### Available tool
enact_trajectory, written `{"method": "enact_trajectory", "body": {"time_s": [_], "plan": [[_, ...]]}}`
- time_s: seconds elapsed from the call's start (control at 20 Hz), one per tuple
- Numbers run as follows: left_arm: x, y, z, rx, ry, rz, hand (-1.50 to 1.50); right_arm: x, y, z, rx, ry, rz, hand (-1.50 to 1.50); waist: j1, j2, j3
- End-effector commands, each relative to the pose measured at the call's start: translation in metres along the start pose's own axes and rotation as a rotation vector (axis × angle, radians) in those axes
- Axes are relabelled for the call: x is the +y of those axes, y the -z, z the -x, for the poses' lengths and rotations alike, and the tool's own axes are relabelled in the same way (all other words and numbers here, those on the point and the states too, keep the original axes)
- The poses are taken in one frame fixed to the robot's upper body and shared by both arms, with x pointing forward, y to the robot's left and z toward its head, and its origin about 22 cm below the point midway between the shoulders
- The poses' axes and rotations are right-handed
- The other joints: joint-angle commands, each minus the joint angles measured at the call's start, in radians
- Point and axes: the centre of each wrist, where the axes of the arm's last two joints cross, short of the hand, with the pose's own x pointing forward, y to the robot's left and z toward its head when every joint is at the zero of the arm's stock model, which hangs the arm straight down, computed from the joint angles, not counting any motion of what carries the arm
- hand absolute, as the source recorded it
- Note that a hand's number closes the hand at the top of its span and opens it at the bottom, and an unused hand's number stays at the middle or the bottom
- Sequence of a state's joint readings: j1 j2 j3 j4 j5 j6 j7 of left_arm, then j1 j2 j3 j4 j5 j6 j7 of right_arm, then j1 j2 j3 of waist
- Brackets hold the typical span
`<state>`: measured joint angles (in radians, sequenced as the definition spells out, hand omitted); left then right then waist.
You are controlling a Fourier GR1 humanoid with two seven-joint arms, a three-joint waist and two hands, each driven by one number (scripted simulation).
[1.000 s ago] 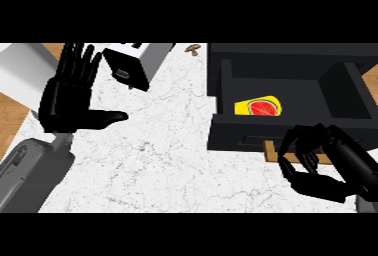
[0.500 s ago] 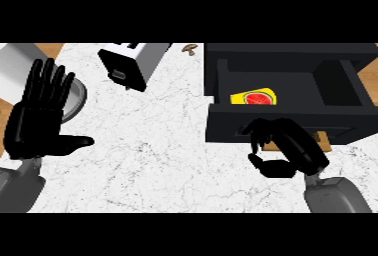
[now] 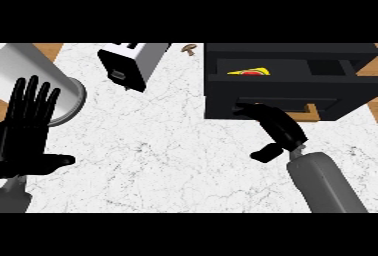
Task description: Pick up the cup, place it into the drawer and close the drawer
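The yellow and red cup [image 3: 248, 73] lies inside the black drawer [image 3: 280, 95] at the upper right; only a thin strip of it shows above the drawer's front panel. My right hand [image 3: 279, 127] reaches up from the lower right with its fingers extended against the drawer's front, thumb hanging below, holding nothing. At the left edge, my left hand [image 3: 29, 125] rests open, fingers up, away from the drawer.
A white and black toaster [image 3: 129, 62] stands at the top centre. A grey cylinder [image 3: 44, 85] lies at the upper left, just behind my left hand. A small brown mushroom [image 3: 188, 48] sits near the counter's far edge. White marble counter [image 3: 170, 150] spreads between the hands.
My right hand moved up and left onto the drawer's front. The drawer has slid inward, so less of the cup shows. The left hand stays open at the left.
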<state>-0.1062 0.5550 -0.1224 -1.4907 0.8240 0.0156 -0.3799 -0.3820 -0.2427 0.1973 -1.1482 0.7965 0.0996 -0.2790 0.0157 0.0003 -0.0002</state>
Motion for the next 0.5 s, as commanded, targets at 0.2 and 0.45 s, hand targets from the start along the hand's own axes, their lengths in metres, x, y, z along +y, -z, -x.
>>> {"method": "enact_trajectory", "body": {"time_s": [0.2,0.45], "plan": [[0.037,-0.010,0.003,0.003,-0.010,0.007,-1.50,0.012,0.027,0.038,0.019,0.053,-0.031,-1.50,-0.002,0.006,0.000],[0.026,-0.007,-0.001,-0.006,-0.032,0.026,-1.50,-0.026,0.051,0.056,0.045,0.095,-0.035,-1.50,0.021,0.013,0.001]]}}
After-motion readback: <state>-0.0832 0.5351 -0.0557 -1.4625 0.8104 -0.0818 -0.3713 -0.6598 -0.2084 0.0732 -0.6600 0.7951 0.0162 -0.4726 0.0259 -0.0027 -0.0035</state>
